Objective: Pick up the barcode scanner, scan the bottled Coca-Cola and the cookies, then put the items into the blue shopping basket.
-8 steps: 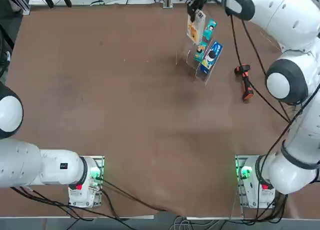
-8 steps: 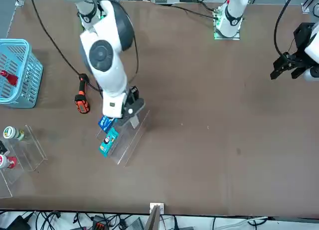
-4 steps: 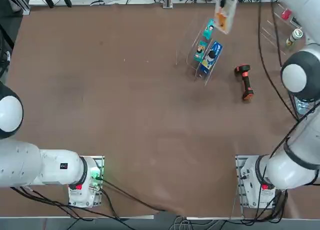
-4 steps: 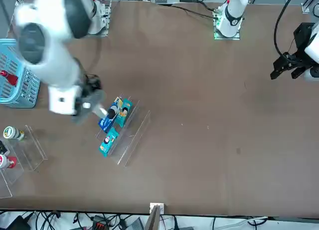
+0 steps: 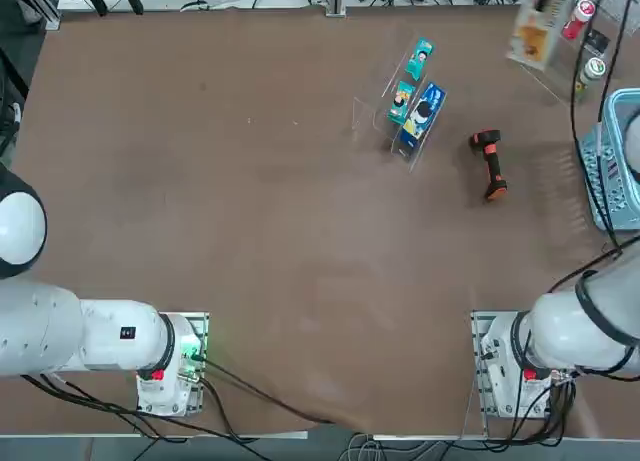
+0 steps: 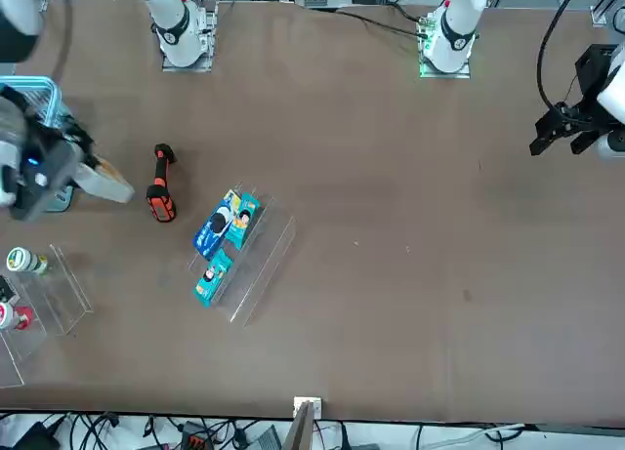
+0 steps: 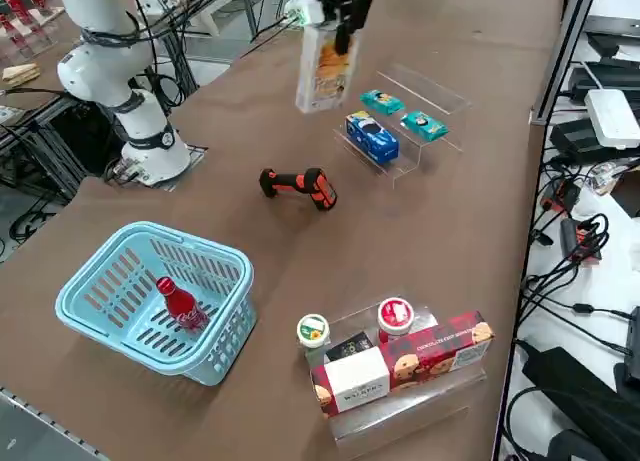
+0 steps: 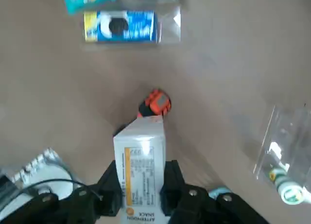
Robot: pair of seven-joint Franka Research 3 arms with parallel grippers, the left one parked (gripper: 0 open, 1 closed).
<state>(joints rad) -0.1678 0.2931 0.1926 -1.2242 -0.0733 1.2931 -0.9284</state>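
Right gripper (image 8: 142, 197) pinches the cookies (image 8: 140, 171), box end reading "AFTERNOON SNACK", held in the air over the desk, above the barcode scanner (image 7: 297, 186).

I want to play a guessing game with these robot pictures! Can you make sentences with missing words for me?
The right tool is shut on the flat white and yellow-orange cookie box, holding it up in the ___.
The slim red Coca-Cola bottle lies inside the light blue plastic ___.
The black and orange barcode scanner lies on the brown ___.
Missing words: air; basket; table.
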